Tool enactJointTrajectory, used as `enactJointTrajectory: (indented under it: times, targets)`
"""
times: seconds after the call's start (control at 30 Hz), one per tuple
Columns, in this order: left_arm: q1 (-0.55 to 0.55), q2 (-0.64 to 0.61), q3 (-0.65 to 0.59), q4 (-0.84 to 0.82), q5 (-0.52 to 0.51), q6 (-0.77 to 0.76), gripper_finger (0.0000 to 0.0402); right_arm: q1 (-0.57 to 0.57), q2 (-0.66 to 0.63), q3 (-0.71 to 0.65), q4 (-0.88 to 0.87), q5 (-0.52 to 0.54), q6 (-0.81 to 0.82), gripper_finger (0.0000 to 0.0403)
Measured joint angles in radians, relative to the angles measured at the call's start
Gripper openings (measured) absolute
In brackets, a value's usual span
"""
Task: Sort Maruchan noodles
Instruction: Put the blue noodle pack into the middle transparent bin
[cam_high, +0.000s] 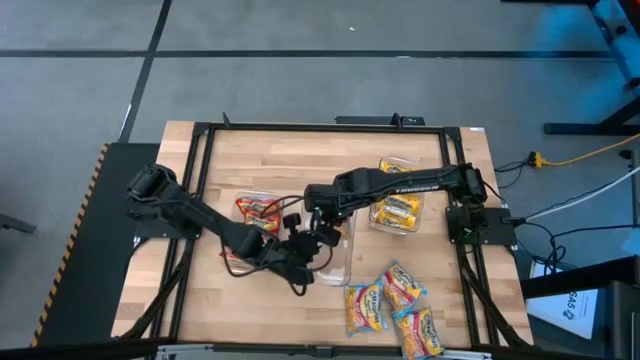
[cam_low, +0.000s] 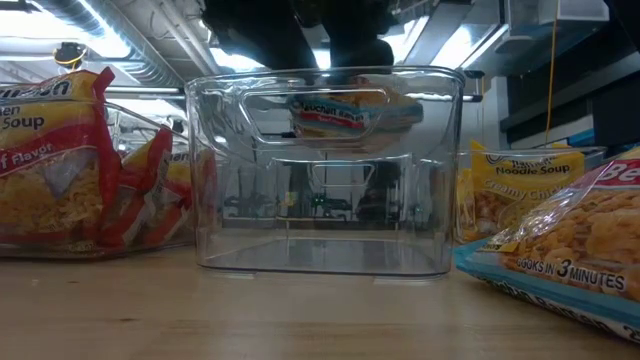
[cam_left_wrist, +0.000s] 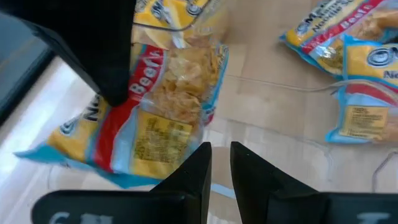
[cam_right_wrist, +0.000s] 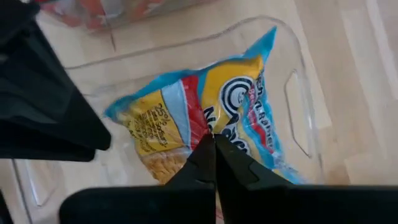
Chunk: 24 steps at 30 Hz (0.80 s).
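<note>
A pale wooden worktop (cam_high: 200, 300) holds three clear plastic trays and a scatter of ramen packets. The landmark is the empty clear plastic tray (cam_low: 325, 170) at the worktop's middle.

The right claw (cam_right_wrist: 214, 163) hangs directly above this tray, its fingers clenched on a blue-edged crinkly plastic noodle packet (cam_right_wrist: 205, 118) printed yellow and red. The packet hangs over the tray's open top, level with its rim, not yet resting on the floor of the tray. The left claw (cam_left_wrist: 221, 163) hovers just beside the same tray; its fingers stand a little apart and grasp nothing, with the blue packet close in front of them.

The step in hand appears to be dropping a blue packet into the middle tray. The next move likely calls for lowering slightly and letting go so the packet falls flat inside.

To the left of the middle tray sits a second clear tray of red packets (cam_high: 257, 210); their number cannot be told. To its right and farther back, a third clear tray of yellow-orange packets (cam_high: 396, 210) holds at least two, with one more just behind it. In front and to the right lies a loose pile of packets (cam_high: 395, 305), three in all.
</note>
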Motion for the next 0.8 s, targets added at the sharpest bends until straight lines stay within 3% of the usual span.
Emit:
enactJointTrajectory:
  times: [0.07,0.53,0.8]
  targets:
    - [0.015,-0.002,0.000,0.001,0.035,0.004,0.0053,-0.001,0.000,-0.002,0.005,-0.006,-0.012,0.0000]
    - [0.033,0.007,0.000,0.021,0.010,0.055,0.0053,-0.003,-0.001,-0.002,-0.005,-0.006,-0.028,0.0000]
    - [-0.053,0.001,0.000,0.073,0.018,0.224,0.0053,0.001,-0.001,0.002,0.036,-0.194,-0.198,0.0000]
